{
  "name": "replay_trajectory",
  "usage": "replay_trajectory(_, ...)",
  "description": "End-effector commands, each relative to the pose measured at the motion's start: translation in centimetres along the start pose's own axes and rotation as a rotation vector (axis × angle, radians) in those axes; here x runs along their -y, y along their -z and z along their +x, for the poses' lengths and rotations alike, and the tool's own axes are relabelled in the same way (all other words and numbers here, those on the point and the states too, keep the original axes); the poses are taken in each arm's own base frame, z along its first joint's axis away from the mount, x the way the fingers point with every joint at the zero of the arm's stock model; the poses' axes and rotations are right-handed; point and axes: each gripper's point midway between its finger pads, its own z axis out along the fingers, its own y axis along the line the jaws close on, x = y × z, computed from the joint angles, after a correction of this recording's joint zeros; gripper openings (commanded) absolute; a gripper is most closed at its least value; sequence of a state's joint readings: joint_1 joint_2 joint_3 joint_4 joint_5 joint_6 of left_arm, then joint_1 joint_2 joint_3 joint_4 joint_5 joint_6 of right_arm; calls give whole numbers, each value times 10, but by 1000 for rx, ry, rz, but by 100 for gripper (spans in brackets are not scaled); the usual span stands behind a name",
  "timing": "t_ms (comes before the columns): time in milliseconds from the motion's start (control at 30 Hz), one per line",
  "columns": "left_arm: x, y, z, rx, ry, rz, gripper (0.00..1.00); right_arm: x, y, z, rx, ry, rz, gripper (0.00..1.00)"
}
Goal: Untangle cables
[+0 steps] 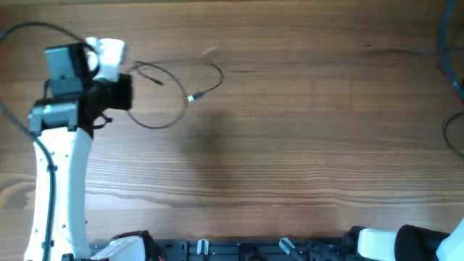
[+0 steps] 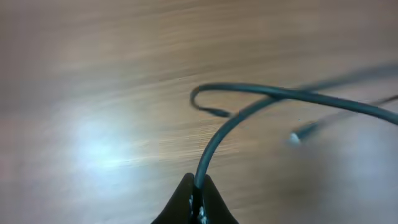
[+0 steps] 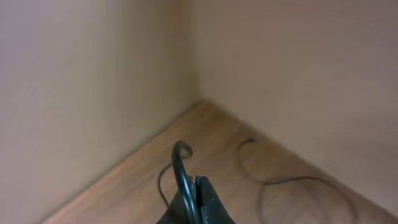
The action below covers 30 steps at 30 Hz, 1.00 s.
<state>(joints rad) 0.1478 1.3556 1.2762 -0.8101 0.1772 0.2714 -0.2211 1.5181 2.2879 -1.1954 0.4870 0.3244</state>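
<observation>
A thin black cable (image 1: 176,109) hangs in loose loops above the wooden table at the upper left, its small plug end (image 1: 192,98) pointing right. My left gripper (image 1: 123,90) is at the loop's left end. In the left wrist view its jaws (image 2: 198,186) are shut on the cable (image 2: 249,109), which rises from them and curves right; a plug tip (image 2: 295,138) shows blurred. My right gripper (image 3: 194,186) is shut with a short black cable (image 3: 181,165) pinched along its jaws, hooked at the top. The right arm (image 1: 406,243) sits at the bottom right corner.
Thicker dark cables (image 1: 451,51) run along the table's right edge. In the right wrist view, thin cords (image 3: 280,180) lie on wood near a corner of beige walls (image 3: 93,81). The arm bases' rail (image 1: 239,250) lines the front edge.
</observation>
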Motion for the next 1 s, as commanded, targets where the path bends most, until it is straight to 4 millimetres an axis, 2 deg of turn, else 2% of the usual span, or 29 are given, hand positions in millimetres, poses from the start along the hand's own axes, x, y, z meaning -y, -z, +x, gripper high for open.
replay_trajectory(0, -55, 15, 8, 14, 263, -185, 4, 55, 1, -20, 66, -112, 158, 4)
replay_trajectory(67, -65, 18, 11, 17, 312, -203, 4, 56, -5, -19, 40, -163, 98, 4)
replay_trajectory(133, -60, 16, 10, 22, 331, -174, 4, 43, -8, -21, 21, -179, -22, 4)
replay_trajectory(200, -28, 12, 1, 36, 302, -22, 4, 28, -8, -30, 47, -157, -109, 4)
replay_trajectory(333, 29, 9, 3, -7, 193, 162, 4, 18, -14, -50, 119, -155, -153, 4)
replay_trajectory(433, 83, 9, 8, -46, 42, 274, 4, -35, -23, -55, 107, -118, -427, 4)
replay_trajectory(467, 101, 9, 11, -54, -34, 308, 4, -55, -21, -56, 119, -43, -541, 4)
replay_trajectory(500, 113, 10, 13, -58, -84, 331, 4, -66, -20, -58, 135, 11, -604, 4)
replay_trajectory(533, 136, 13, 17, -65, -177, 375, 4, -78, -24, -59, 161, 71, -663, 4)
replay_trajectory(567, 153, 15, 21, -69, -237, 407, 4, -78, -30, -61, 171, 88, -659, 5)
replay_trajectory(600, 166, 17, 24, -69, -286, 431, 4, -75, -39, -61, 177, 102, -647, 4)
replay_trajectory(667, 190, 20, 31, -73, -379, 472, 4, -55, -64, -64, 183, 107, -586, 4)
replay_trajectory(733, 208, 19, 38, -85, -445, 501, 4, -12, -98, -66, 157, 46, -486, 4)
replay_trajectory(767, 212, 18, 41, -94, -455, 509, 4, 8, -111, -65, 142, 4, -446, 4)
replay_trajectory(800, 215, 16, 43, -101, -461, 514, 4, 38, -127, -63, 115, -74, -387, 5)
replay_trajectory(833, 215, 14, 44, -110, -461, 515, 4, 60, -137, -60, 94, -130, -354, 4)
replay_trajectory(900, 216, 8, 46, -127, -459, 515, 4, 92, -152, -53, 55, -194, -361, 4)
replay_trajectory(967, 216, 5, 48, -137, -457, 515, 4, 122, -173, -37, 1, -240, -352, 4)
